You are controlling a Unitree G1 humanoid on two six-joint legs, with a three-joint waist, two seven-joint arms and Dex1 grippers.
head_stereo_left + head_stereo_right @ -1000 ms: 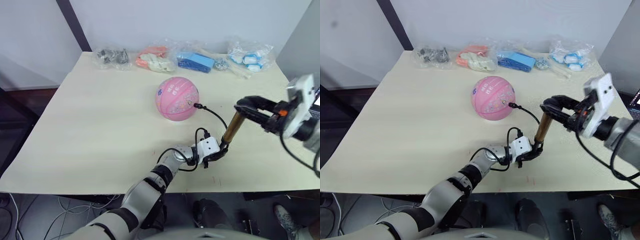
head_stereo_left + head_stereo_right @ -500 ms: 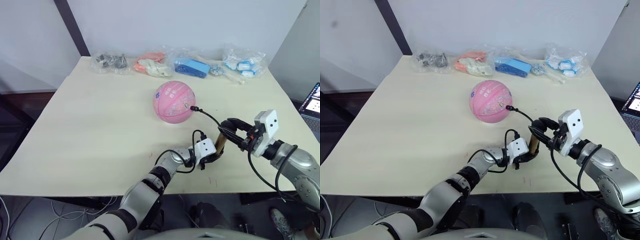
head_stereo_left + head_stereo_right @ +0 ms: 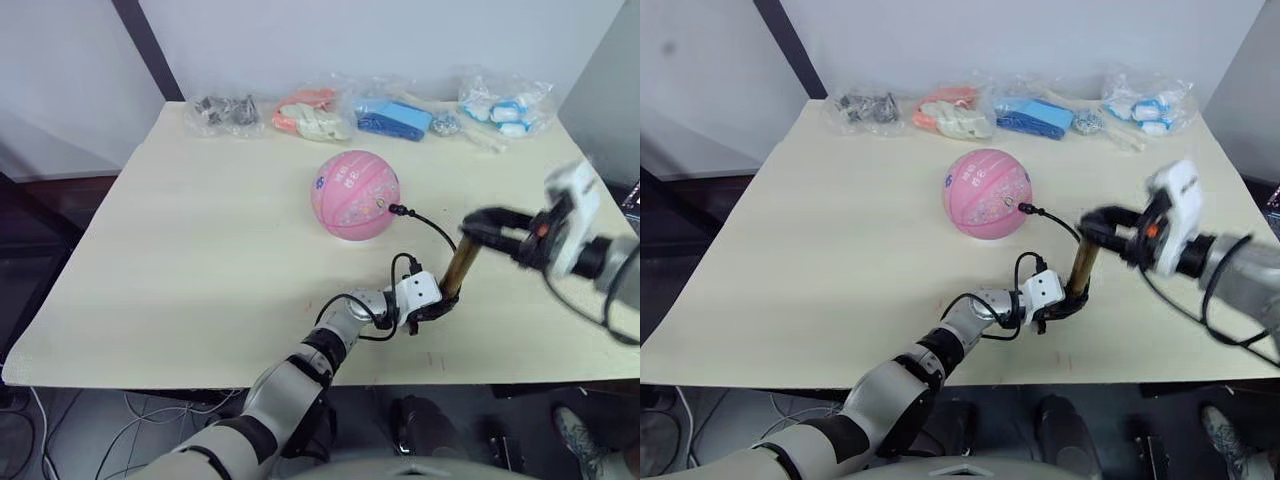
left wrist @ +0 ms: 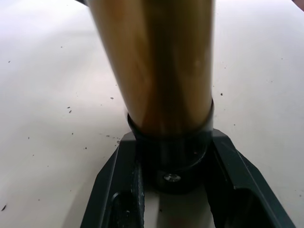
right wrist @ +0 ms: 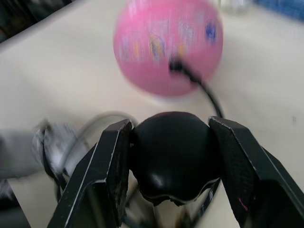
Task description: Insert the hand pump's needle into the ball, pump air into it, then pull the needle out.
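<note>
Viewing from the head: ball [image 3: 354, 195] mid-table [image 3: 200, 250], prints unreadable, needle [image 3: 392, 210] seated in it. Left wrist: my left gripper [image 4: 173, 190] clamps the hand pump [image 4: 156, 71] base. Right wrist: my right gripper [image 5: 173, 164] clamps its handle [image 5: 173, 159].

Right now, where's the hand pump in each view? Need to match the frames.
Left eye view: hand pump, tilted barrel right of centre, base in the left claw.
Right eye view: barrel right of centre, handle in the right claw.
Left wrist view: barrel base between the fingers.
Right wrist view: black handle between the fingers.
Shared landmark: the pink ball.
</note>
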